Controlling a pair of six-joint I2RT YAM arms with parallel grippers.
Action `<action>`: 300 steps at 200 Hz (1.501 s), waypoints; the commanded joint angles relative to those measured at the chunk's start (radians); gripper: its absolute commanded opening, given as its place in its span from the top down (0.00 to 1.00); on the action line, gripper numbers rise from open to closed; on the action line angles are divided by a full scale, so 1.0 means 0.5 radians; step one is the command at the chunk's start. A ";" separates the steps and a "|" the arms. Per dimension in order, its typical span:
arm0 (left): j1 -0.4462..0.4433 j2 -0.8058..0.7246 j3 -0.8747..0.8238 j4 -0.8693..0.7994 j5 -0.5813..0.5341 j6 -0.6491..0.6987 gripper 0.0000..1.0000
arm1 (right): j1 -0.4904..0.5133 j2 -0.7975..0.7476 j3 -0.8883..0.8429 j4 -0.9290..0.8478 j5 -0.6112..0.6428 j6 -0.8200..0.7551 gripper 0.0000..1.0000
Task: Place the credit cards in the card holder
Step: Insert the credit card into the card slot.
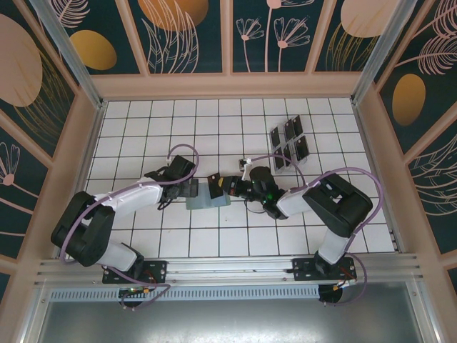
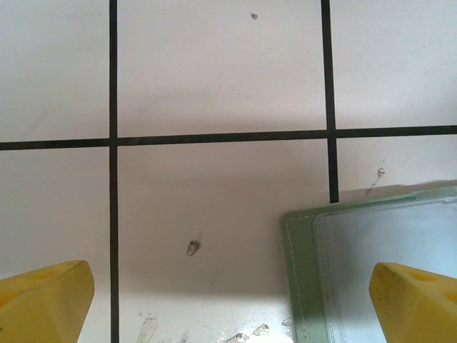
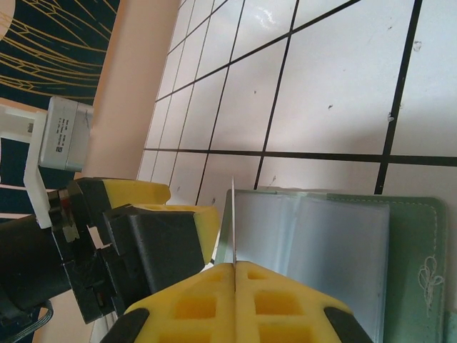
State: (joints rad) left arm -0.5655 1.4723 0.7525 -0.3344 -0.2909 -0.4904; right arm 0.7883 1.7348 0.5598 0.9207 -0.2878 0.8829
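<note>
Card holder (image 1: 207, 198): lies open and flat on the white-tiled desk (image 1: 143, 136), mid-desk, between the two arms. Sage green, with a clear window panel.
Marks: stitched flourish (image 3: 428, 275) on the green flap, no lettering legible. Grey label (image 3: 64, 132) on the left wrist module, print too small to read.
Right fingers (image 3: 278, 304): pinched closed on one black credit card (image 3: 233, 221), seen edge-on above the holder's window edge; contact unclear.
Left fingers (image 2: 50, 296): spread wide, holding nothing, one tip over the holder's corner.
Remaining credit cards (image 1: 289, 143): grouped at the far right.
</note>
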 commanded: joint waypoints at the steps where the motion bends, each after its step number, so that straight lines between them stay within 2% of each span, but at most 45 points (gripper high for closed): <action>1: -0.037 0.004 0.012 -0.074 -0.050 -0.022 0.02 | 0.019 0.020 -0.021 0.110 0.045 0.027 1.00; 85: -0.081 0.010 -0.027 -0.096 -0.133 -0.037 0.02 | 0.040 0.038 -0.012 0.110 0.071 0.033 1.00; 150: -0.091 0.046 -0.065 -0.042 -0.112 -0.047 0.01 | 0.048 0.125 -0.020 0.240 0.091 0.050 1.00; 218: -0.139 0.103 -0.084 -0.113 -0.232 -0.074 0.01 | 0.064 0.209 -0.024 0.349 0.112 0.079 1.00; 300: -0.146 0.110 -0.081 -0.133 -0.255 -0.090 0.01 | 0.078 0.340 -0.015 0.491 0.139 0.124 1.00</action>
State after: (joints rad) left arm -0.6315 1.5082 0.7246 -0.3630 -0.3950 -0.5278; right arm 0.8181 1.8778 0.5579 1.0851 -0.2504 0.9283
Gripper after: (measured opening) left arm 0.985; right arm 0.044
